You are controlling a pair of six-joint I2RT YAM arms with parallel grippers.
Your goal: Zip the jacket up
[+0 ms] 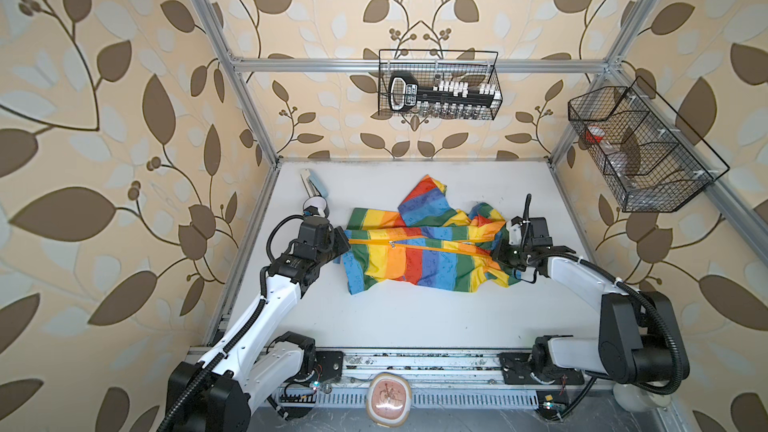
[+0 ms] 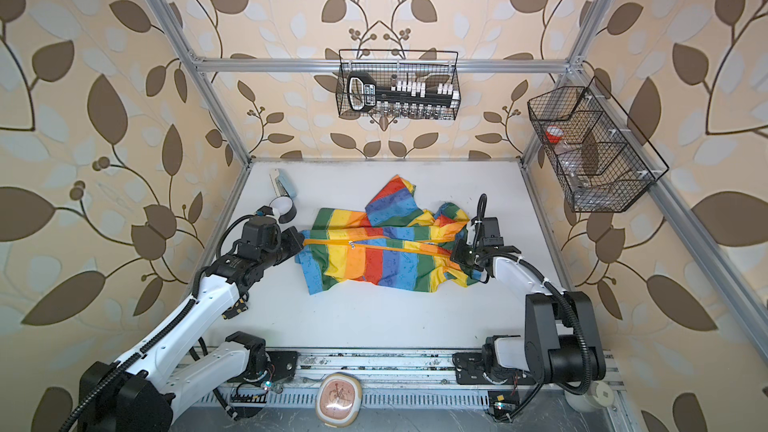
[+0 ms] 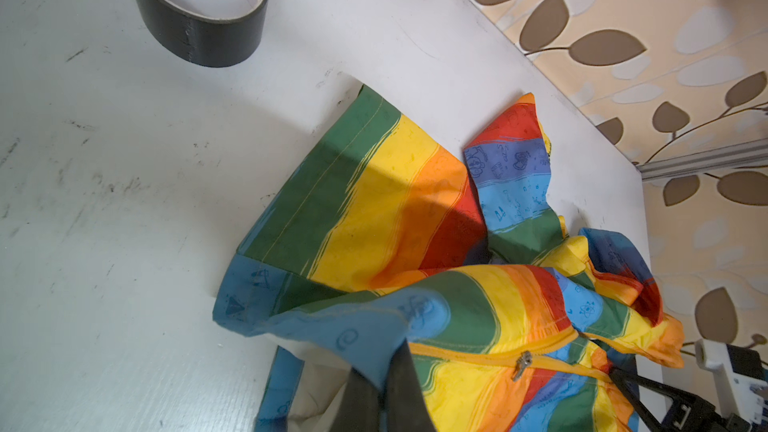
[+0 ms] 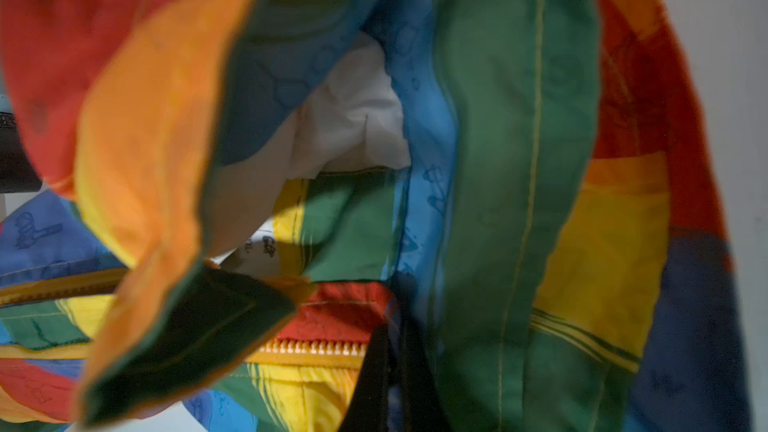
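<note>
Toward the upper left of the table (image 1: pixel 415 326), a roll of tape (image 1: pixel 316 206) sits just behind the left claw (image 1: pixel 348 243). That claw is pinched shut on the hem end of the jacket (image 1: pixel 419 261), at the foot of the orange zipper (image 1: pixel 440 247). The jacket lies stretched across the middle of the table, hem left and hood right. The zipper pull (image 1: pixel 392 244) sits near the hem, so most of the run looks undone. At the right, the right claw (image 1: pixel 496 250) is clamped on cloth at the collar end. This seems to be the tensioning step. Next, one claw must let go, catch that small pull and draw it rightward toward the collar while the other holds the cloth tight. The lower half of the table is bare for swinging an arm. The tape roll and the left table edge crowd the left arm.
</note>
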